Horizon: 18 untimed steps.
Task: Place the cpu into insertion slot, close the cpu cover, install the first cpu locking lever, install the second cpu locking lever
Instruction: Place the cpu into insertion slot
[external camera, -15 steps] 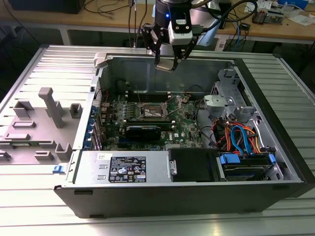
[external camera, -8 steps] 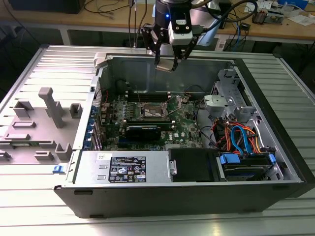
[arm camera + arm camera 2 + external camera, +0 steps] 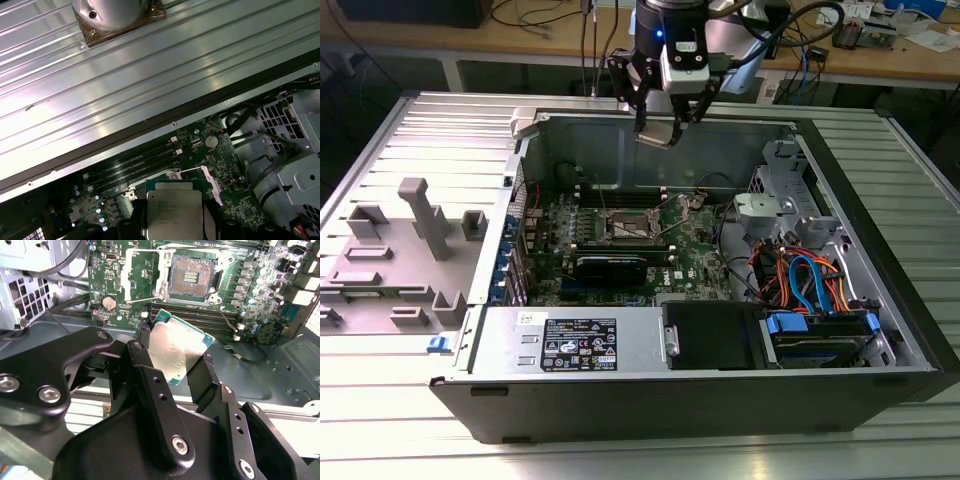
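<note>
**Your pincer holds the chip in the air over the open case**

Your gripper (image 3: 661, 128) is squeezed onto the cpu (image 3: 656, 136) and grips it by two of its sides. In the exterior view the cpu hangs tilted in the air, above the far edge of the computer case (image 3: 620, 410). It touches nothing but your gripper.

In the second wrist view you can see a black finger (image 3: 150, 382) on each side of the cpu (image 3: 175, 352). Its shiny silver top faces that camera.

The insertion slot (image 3: 191, 276) is on the green board (image 3: 107, 277) on the floor of the case, nearer the far wall. It is well apart from the cpu. The slot is open and its grey middle is bare.

The cpu cover (image 3: 144, 275) is swung off the slot. It sits just beside the slot, not over it.

The case stands on a ribbed metal table (image 3: 400, 140).
</note>
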Tool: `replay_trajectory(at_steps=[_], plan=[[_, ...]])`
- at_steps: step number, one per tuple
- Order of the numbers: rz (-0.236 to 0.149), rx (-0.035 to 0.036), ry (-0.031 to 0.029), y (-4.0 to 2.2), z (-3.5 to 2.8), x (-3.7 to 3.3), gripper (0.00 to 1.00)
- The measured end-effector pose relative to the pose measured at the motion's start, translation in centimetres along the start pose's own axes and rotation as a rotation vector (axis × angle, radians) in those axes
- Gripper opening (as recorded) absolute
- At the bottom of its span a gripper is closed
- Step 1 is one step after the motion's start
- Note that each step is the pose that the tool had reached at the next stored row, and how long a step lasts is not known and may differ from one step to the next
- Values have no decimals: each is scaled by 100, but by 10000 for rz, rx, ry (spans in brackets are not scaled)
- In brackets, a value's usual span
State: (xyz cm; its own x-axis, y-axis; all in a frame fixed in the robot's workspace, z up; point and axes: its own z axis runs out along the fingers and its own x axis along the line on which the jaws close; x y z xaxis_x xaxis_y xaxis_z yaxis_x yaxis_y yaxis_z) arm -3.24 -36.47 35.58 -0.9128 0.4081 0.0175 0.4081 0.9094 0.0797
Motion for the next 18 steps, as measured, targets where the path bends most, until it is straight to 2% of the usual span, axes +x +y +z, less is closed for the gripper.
replay_trajectory(at_steps=[4, 11, 12, 14, 18], plan=[[370, -2, -30, 0, 4, -1, 54], [425, -1, -36, 0, 4, -1, 54], [522, -3, -44, 0, 5, 0, 54], [995, -11, -81, -1, 10, 0, 54], [1418, -21, -115, -7, 17, -2, 54]])
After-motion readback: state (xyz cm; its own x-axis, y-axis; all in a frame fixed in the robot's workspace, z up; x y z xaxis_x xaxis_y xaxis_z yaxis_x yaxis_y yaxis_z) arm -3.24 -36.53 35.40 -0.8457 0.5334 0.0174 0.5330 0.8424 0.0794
